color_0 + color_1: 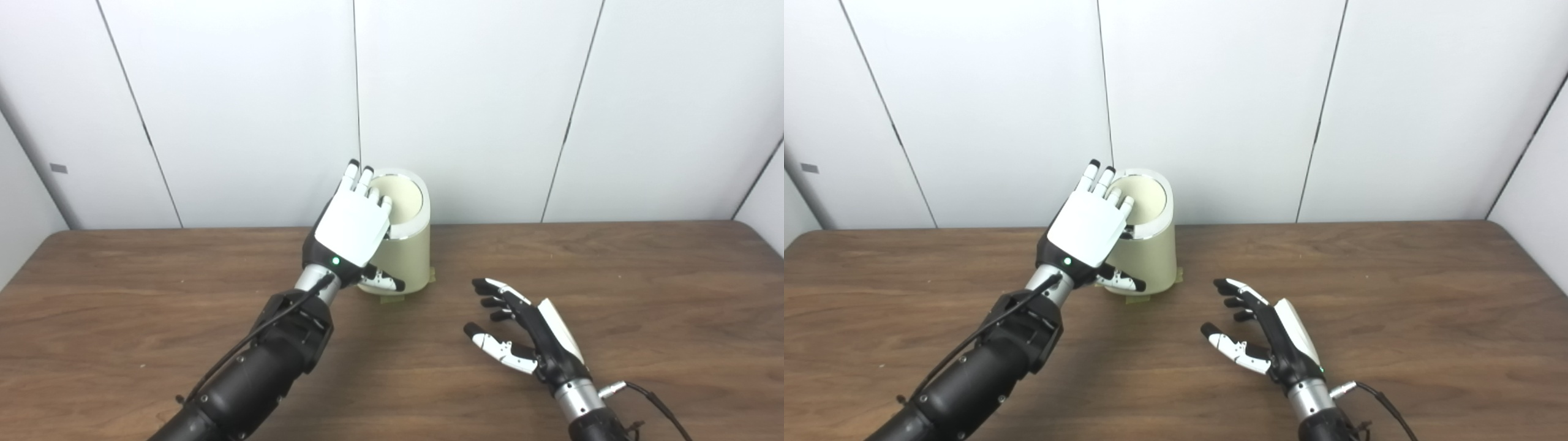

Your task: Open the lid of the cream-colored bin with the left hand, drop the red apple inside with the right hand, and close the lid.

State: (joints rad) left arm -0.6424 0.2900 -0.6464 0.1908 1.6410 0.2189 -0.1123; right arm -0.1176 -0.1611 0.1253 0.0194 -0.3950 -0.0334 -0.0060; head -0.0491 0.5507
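Observation:
The cream-colored bin (409,260) stands at the back middle of the table, its round lid (405,197) set in a silver ring and slanted toward me. My left hand (355,226) is held upright in front of the lid's left side, fingers stretched out and fingertips on the lid, thumb down against the bin's front. It grips nothing. I cannot tell whether the lid is pushed in. My right hand (520,331) is open and empty, palm to the left, just above the table to the right of the bin. No red apple shows in either view.
The brown wooden table (643,294) runs to white wall panels close behind the bin. Small tape pieces (392,299) sit at the bin's base. A cable (649,398) trails from my right wrist.

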